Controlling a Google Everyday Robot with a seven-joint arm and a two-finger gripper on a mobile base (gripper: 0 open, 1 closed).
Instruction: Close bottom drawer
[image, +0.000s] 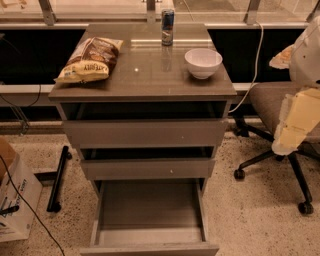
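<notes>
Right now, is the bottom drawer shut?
No, the bottom drawer stands pulled out, and the gripper is at the right edge, apart from it.

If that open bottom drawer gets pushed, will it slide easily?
Probably: the bottom drawer looks empty, so likely light. Pulled far out, it might skew if pushed off-centre. The gripper hangs at right, by the chair.

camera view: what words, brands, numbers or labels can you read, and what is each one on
Nothing reads clearly enough to quote.
On the chip bag: dark print on a yellow band, too blurred to read.
On the can: markings too small to read.
On the cardboard box: dark print, too small to read.
On the bottom drawer, pulled open: no text.
On the hand, at the right edge above the chair: no text shows.
</notes>
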